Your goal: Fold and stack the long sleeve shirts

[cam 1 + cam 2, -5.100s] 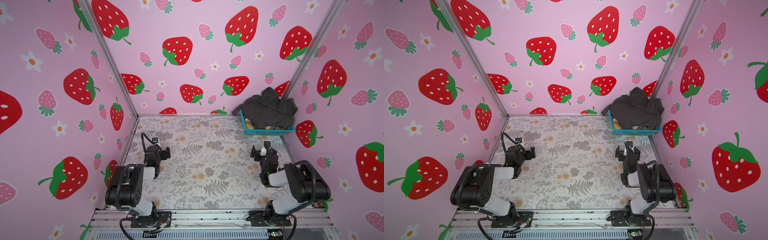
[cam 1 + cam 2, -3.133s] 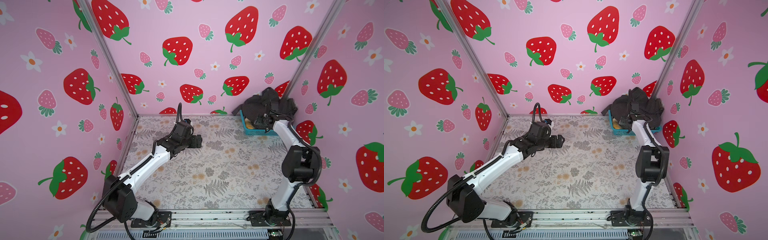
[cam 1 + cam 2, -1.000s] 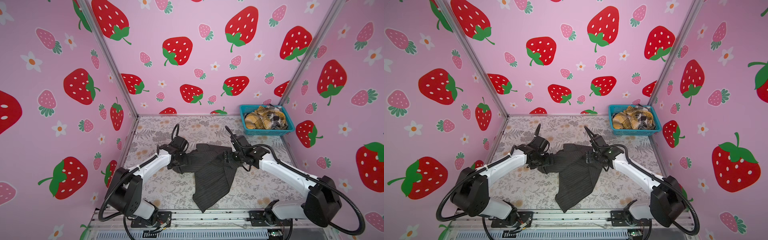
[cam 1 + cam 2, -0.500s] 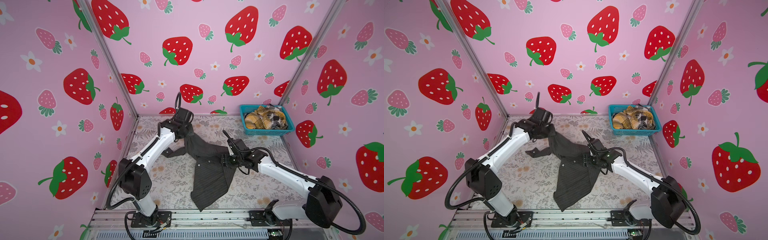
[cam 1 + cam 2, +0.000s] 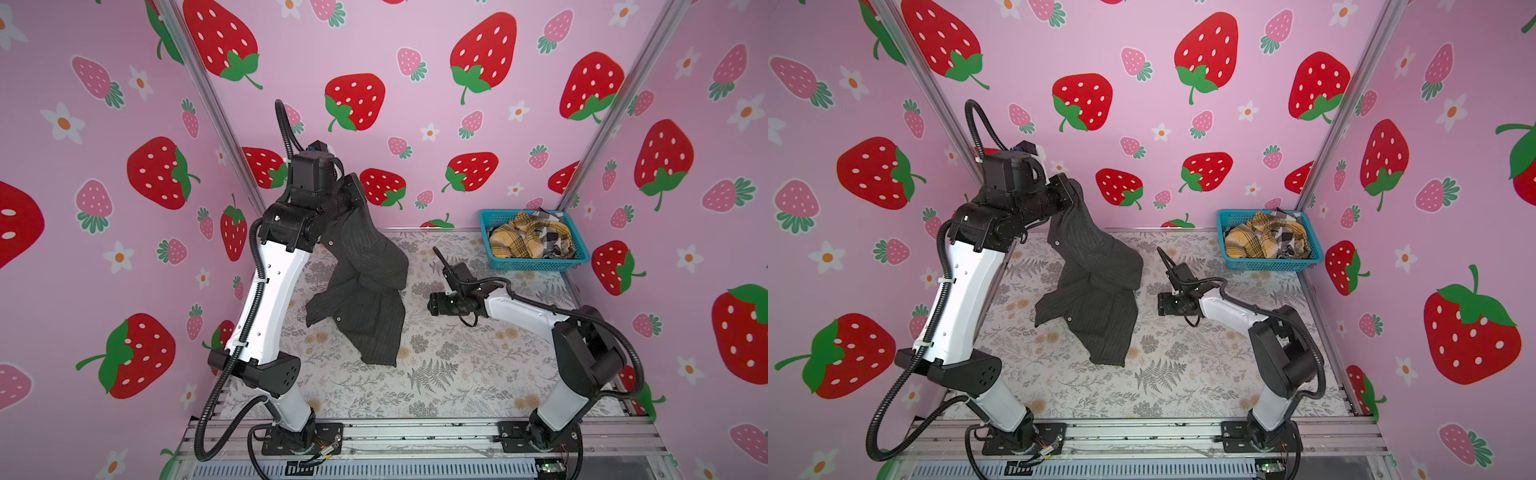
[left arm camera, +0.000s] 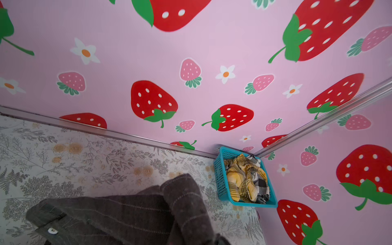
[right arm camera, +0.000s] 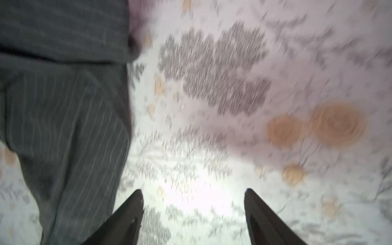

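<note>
The left claw (image 5: 356, 194) is clamped on an edge of the dark pinstriped shirt (image 5: 365, 282) and now stands high near the back wall. Half a second ago it held the cloth lower. A second ago it was down at table level, with the shirt spread wider between both arms. The shirt's upper part now hangs in a steep drape from the claw, while its lower part lies bunched on the table (image 5: 457, 365). A button shows on it in the left wrist view (image 6: 127, 214).

The right claw (image 5: 434, 304) has drawn back from the shirt's edge, where it was half a second ago. It now sits low over the table, just beside the cloth but apart from it. In the blurred right wrist view its fingers (image 7: 131, 214) stand apart with nothing between them.

The other shirts, a yellow plaid one (image 5: 515, 239) and a black-and-white check one (image 5: 555, 239), lie crumpled in the teal basket (image 5: 536, 264). The basket is in the table's far right corner, as it was before.

The table has a pale cover printed with grey ferns and tan flowers. Pink walls (image 5: 415, 50) with red strawberries and white blossoms close it in on three sides. A metal rail (image 5: 415, 432) along the front carries both arm bases.
</note>
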Controlling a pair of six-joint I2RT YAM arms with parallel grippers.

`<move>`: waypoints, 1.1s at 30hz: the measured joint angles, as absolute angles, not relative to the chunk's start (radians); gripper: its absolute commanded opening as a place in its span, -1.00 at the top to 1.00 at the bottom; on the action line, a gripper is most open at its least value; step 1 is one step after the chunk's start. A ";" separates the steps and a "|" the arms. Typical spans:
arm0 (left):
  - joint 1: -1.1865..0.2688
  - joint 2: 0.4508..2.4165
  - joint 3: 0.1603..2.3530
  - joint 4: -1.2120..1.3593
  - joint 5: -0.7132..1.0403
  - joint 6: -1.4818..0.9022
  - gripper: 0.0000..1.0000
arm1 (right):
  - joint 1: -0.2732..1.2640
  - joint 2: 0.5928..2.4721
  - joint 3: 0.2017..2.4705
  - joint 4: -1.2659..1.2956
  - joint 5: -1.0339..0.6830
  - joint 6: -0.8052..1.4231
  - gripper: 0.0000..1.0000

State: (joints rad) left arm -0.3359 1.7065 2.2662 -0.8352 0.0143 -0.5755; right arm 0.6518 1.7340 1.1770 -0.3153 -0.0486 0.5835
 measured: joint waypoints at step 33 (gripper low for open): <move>-0.298 1.688 2.263 -0.634 0.292 -0.915 1.00 | 0.942 1.810 1.262 0.023 0.058 0.704 -0.95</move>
State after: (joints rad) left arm -0.2981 1.6878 2.2627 -0.6338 0.2924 -0.9154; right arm 0.9421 1.8099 1.2625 0.0227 0.0578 0.7044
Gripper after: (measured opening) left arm 0.062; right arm 0.977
